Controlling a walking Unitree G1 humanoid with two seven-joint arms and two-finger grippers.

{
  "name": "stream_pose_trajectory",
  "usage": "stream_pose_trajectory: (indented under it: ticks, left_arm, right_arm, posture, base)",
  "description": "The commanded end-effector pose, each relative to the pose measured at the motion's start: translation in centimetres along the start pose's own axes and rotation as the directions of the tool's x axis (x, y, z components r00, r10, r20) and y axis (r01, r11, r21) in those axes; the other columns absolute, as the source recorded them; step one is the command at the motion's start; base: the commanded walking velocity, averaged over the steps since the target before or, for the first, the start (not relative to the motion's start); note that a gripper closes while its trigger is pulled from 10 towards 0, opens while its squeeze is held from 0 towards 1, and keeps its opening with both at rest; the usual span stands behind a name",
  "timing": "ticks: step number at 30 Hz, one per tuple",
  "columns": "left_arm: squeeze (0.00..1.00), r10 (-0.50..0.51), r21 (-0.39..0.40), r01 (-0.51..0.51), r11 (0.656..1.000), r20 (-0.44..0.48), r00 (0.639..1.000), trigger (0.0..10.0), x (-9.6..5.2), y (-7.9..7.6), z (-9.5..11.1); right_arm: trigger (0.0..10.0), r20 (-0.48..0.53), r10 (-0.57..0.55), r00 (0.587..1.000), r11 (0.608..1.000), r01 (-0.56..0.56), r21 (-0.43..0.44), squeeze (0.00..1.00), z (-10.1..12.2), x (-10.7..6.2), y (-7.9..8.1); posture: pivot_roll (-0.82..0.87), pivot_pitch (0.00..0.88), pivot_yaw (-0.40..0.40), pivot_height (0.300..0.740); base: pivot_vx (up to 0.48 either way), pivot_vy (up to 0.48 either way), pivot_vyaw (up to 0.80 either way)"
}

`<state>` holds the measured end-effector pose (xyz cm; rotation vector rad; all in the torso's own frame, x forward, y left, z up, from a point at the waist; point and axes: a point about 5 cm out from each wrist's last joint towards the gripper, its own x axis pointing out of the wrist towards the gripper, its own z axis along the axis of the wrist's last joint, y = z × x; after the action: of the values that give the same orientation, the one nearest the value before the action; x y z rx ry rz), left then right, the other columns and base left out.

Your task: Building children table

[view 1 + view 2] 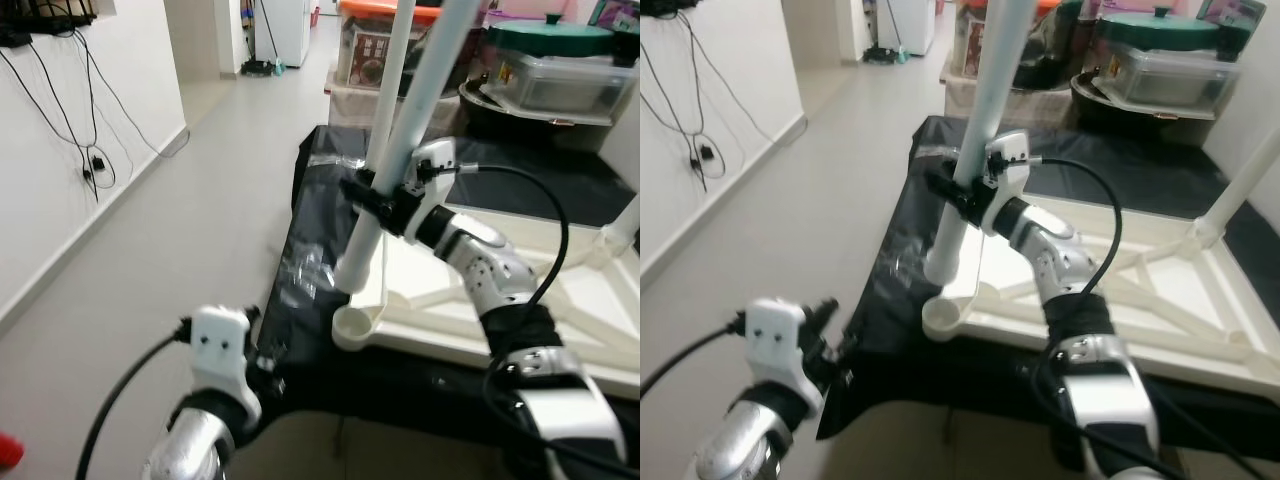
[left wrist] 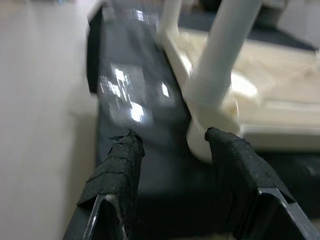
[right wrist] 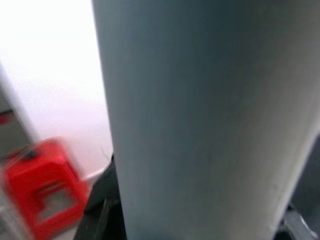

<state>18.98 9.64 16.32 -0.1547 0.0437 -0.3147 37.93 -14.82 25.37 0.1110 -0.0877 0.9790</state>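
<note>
Your right gripper (image 1: 952, 190) is clamped around a white table leg (image 1: 985, 110), about halfway up it. The leg stands tilted, and its bottom end hangs just above the round socket (image 1: 943, 316) at the near corner of the upside-down white table top (image 1: 1200, 310). You can't quite tell from the head views whether the leg end is touching the socket or just over it. In the right wrist view the leg (image 3: 200, 120) is pressed right up against the camera, with a blurry red box (image 3: 42, 185) behind it.

The table top lies on a black sheet (image 1: 320, 230) spread over a raised table. Another leg (image 1: 1240, 185) is already standing in the far right corner of the top, and a second white pole (image 1: 393, 75) rises behind the one you're holding.

Your left gripper (image 2: 172, 165) is down low near the sheet's edge, fingers (image 2: 120, 165) spread apart and holding nothing, pointed toward the socket corner and the leg (image 2: 225, 55) above it.

Plastic storage bins (image 1: 560, 75) and a pot with a green lid (image 1: 1160, 30) sit stacked at the back, and cables (image 1: 70, 110) dangle down the white wall on your left.
</note>
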Motion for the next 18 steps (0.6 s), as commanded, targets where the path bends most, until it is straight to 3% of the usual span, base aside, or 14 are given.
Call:
stream_pose_trajectory:
  ticks: [1, 3, 7, 18]
  left_arm:
    - [0.00, -0.032, -0.011, 0.032, 0.999, 0.007, 0.999, 10.0, -0.2, -0.5, 0.3]
    - [0.00, -0.033, -0.030, 0.032, 0.999, -0.024, 0.999, 10.0, -1.0, -0.9, -0.1]
    - [0.00, -0.036, -0.048, 0.033, 0.998, -0.053, 0.998, 10.0, -1.7, -1.1, -0.2]
    - [0.00, -0.048, -0.040, 0.045, 0.998, -0.074, 0.996, 10.0, -2.5, -1.1, -0.2]
  right_arm:
    - [10.0, -0.019, 0.048, 0.999, 0.999, -0.048, 0.021, 0.00, -0.3, 0.0, 0.2]
    - [10.0, -0.031, 0.149, 0.988, 0.988, -0.148, 0.040, 0.00, 0.3, -0.8, -0.1]
    - [10.0, 0.024, 0.228, 0.973, 0.970, -0.229, 0.083, 0.00, 1.6, -1.4, -0.7]
    - [10.0, 0.060, 0.338, 0.939, 0.932, -0.343, 0.120, 0.00, 1.8, -1.2, -0.4]
  posture:
    - [0.09, 0.189, -0.082, 0.740]
    - [0.11, 0.217, -0.078, 0.740]
    - [0.12, 0.239, -0.071, 0.740]
    - [0.12, 0.248, -0.061, 0.740]
  base:
    - [0.000, 0.000, 0.00]
    - [0.000, 0.000, 0.00]
    - [0.000, 0.000, 0.00]
    - [0.000, 0.000, 0.00]
